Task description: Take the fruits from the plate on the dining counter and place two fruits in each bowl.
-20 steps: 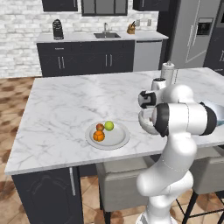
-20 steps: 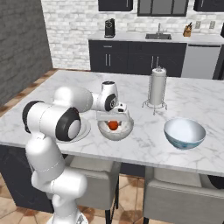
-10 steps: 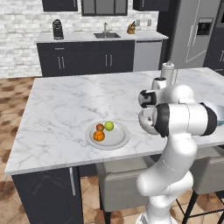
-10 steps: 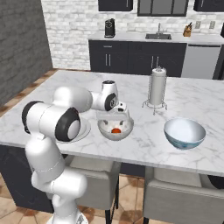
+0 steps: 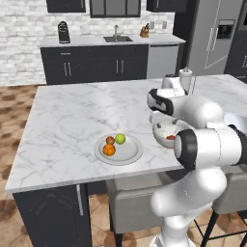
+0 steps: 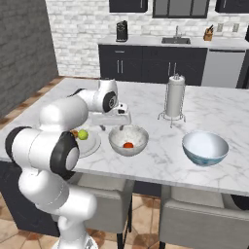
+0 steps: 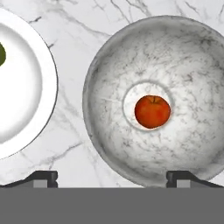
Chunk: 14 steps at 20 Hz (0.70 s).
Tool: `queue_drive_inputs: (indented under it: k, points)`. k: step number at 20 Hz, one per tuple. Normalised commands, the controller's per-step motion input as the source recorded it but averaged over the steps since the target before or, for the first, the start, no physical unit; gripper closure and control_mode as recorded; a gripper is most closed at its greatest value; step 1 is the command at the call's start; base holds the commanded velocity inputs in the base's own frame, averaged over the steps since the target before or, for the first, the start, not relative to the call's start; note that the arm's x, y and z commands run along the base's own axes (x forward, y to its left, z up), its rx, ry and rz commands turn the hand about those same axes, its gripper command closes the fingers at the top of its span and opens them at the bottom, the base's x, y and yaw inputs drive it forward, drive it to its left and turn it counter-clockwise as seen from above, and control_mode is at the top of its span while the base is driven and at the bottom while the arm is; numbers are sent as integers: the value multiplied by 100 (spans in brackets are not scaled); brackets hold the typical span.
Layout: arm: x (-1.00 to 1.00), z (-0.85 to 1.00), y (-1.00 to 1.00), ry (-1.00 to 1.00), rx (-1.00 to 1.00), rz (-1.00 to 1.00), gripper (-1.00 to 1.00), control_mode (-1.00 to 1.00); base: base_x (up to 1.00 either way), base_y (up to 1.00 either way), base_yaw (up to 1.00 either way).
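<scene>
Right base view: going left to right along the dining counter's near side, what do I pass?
Plate with a yellow-green fruit → speckled bowl holding a red-orange fruit → light blue bowl.

clear: marble between plate [image 5: 135, 150] and bowls | obstacle: towel holder [image 6: 173, 97] (behind)

A white brick wall [image 5: 29, 29] backs a run of dark cabinets [image 5: 96, 67] under a grey counter with a sink and faucet [image 5: 116, 34]. A coffee machine [image 5: 63, 32] and knife block [image 5: 144, 32] stand on it. A steel fridge [image 5: 212, 38] rises at right. Brown tile floor [image 5: 14, 96]; grey stools [image 5: 135, 200] below.
</scene>
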Motion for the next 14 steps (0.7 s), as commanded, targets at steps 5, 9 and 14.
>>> queue_drive_inputs:
  k: [5,9,14]
  points:
    - [-39,0,97,0,0,9,-100,-100,0,0,0]
    - [-18,-3,93,0,0,11,-100,-100,0,0,0]
    - [0,-2,89,6,2,2,-100,-100,0,0,0]
